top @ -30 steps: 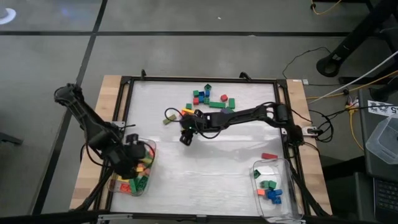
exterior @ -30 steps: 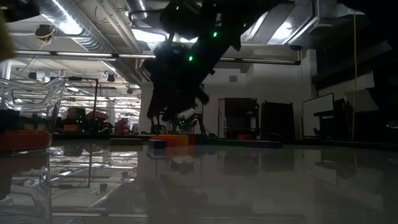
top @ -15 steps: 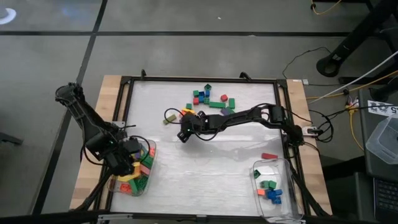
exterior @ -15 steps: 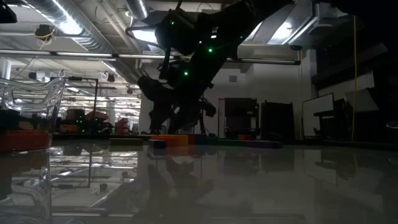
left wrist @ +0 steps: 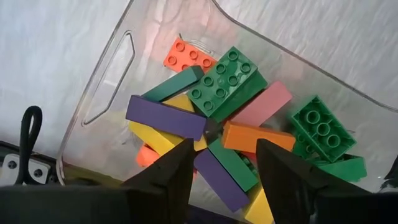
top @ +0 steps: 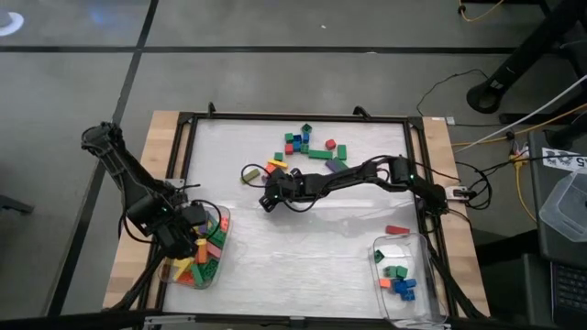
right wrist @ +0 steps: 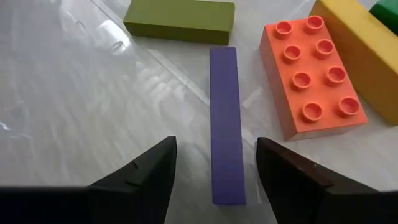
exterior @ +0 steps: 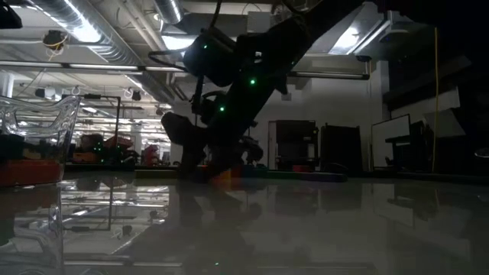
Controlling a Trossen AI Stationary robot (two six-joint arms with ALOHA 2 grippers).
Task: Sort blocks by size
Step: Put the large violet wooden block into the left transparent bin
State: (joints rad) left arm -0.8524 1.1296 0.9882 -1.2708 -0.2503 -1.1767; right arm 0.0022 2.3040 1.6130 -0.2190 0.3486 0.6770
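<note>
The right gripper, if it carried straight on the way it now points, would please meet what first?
Most likely the long thin purple block lying flat between its open jaws, with the right gripper lined up over it; depth is hard to judge.

White table (top: 303, 238), loose blocks (top: 310, 146), two tubs (top: 412, 249)

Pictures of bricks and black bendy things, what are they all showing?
Those are two robot arms sorting toy bricks on a white table. One camera looks down from above, one sits at table level, one rides on each wrist. The left tool hangs open over a clear tub of long bricks, holding nothing. The right tool is open around a thin purple brick in the loose pile, beside an orange one. A second tub holds small bricks.
</note>
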